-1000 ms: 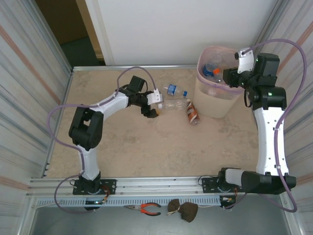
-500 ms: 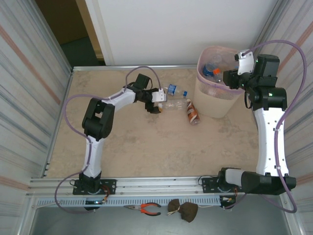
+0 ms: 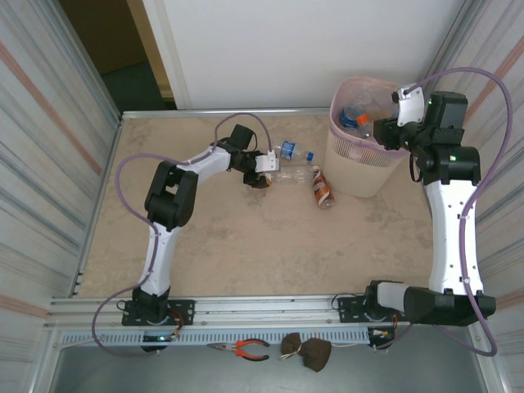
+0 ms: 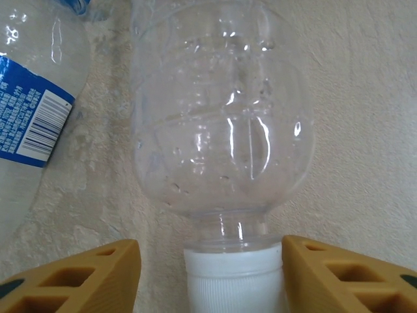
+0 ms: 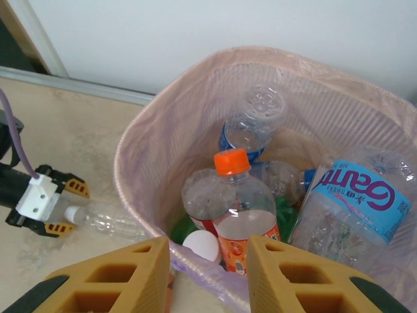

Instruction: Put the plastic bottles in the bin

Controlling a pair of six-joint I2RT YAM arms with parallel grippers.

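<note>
left wrist: clear bottle [image 4: 221, 130] lies cap-first toward left tool [image 4: 210, 251], spread, seemingly not yet pinching.

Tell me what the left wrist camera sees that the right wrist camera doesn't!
Left wrist, not right wrist: the barcode on a blue-labelled bottle. Right wrist, not left wrist: the pink bin with an orange-capped bottle inside, plus the right claw. Both: the clear white-capped bottle with the left claw on either side of its cap.

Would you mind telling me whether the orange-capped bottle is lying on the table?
No, the orange-capped bottle sits inside the bin, with the bin's pink wall around it.
</note>
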